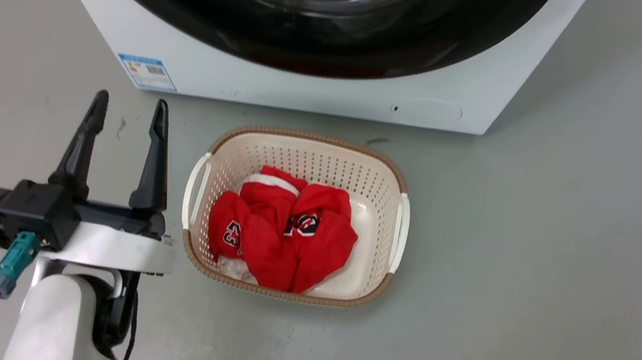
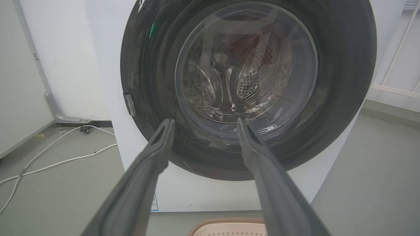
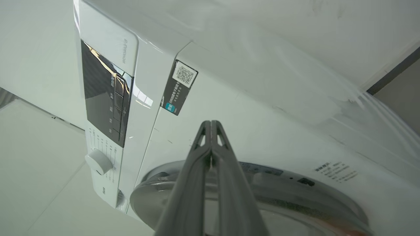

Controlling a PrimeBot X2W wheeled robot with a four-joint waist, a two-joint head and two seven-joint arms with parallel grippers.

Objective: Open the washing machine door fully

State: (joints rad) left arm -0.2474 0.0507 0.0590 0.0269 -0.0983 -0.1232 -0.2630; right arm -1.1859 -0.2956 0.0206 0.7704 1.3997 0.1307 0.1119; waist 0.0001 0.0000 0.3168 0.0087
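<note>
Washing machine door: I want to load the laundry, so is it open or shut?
Slightly open: the washing machine door stands ajar, its right edge off the machine's white front, and the drum is seen through its glass.

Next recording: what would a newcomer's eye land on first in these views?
The washing machine door, a big glossy black disc with a glass bowl, faces the open left gripper head-on. On the floor in front sits a cream laundry basket holding bright red clothes. The right gripper, fingers pressed together, points up the white machine front near the dark control panel.
</note>
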